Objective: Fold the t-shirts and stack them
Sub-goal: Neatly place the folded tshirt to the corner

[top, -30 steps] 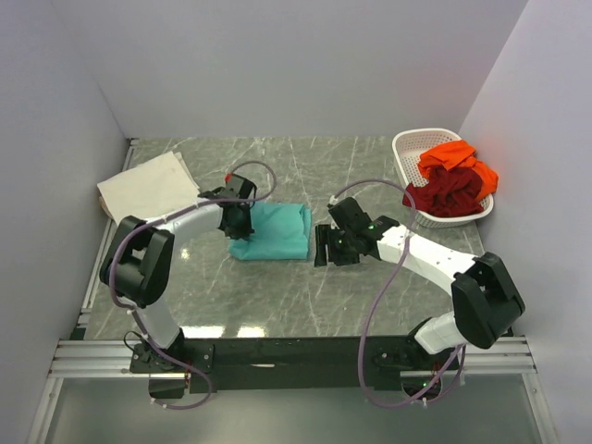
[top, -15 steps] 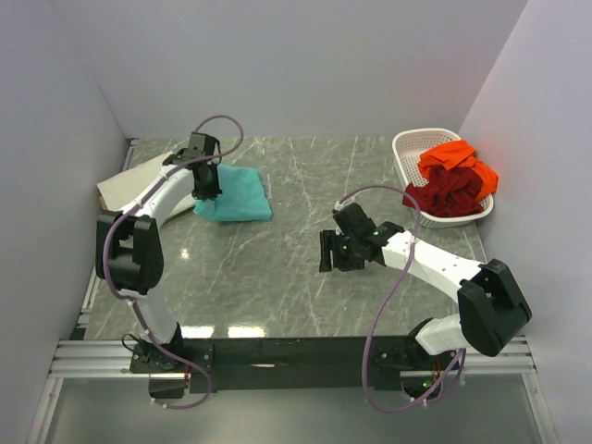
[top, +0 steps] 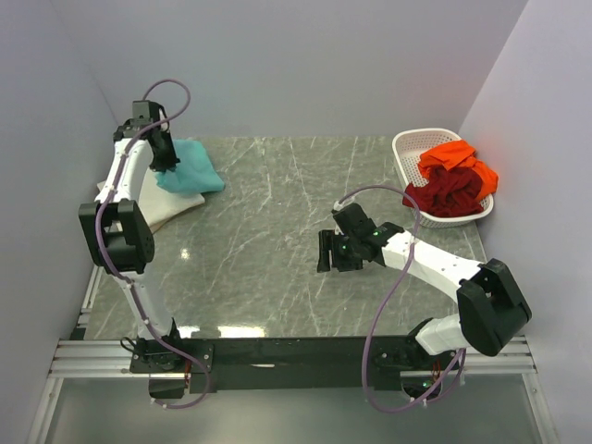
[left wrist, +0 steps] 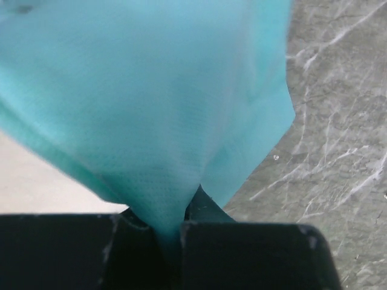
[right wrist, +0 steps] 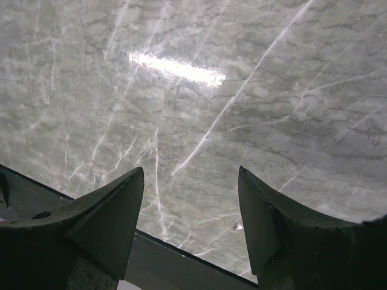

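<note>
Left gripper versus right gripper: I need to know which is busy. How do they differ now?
The left gripper is shut on the teal t-shirt; the right gripper is open and empty. The left gripper is at the far left of the table, beside the cream t-shirt; the right gripper faces bare table right of centre. Both are black two-finger grippers.

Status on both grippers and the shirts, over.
Left gripper shut on teal t-shirt, over the cream t-shirt, far left. Right gripper open, empty, mid-table. In basket: orange t-shirt, dark red t-shirt. No obstruction seen.
</note>
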